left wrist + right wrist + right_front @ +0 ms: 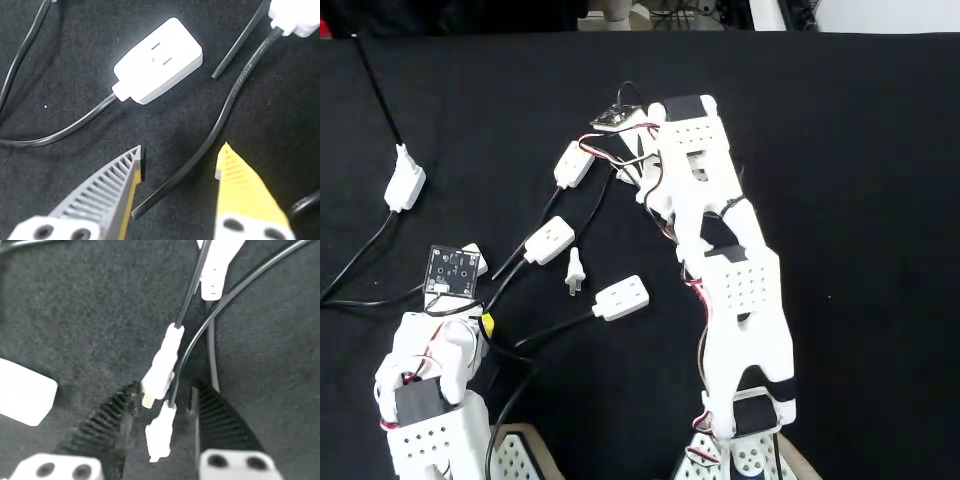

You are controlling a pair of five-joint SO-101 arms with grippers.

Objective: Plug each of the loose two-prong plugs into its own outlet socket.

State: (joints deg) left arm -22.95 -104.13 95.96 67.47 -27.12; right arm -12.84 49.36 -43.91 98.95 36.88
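Left gripper (180, 167) spread wide, empty, straddling a cable (222, 122) near a socket (157, 60). Right gripper (165, 402) parted around two plugs (162, 365), unclenched. Bare worktop (880, 200) stretching to its outer side.

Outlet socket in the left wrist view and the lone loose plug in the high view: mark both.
outlet socket (157, 60), left wrist view, on its slotted top face.
loose plug (574, 268), high view, on its white body.

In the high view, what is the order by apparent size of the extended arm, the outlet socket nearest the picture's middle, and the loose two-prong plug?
1. extended arm, largest, though raised nearer the camera.
2. outlet socket.
3. two-prong plug, clearly smallest.
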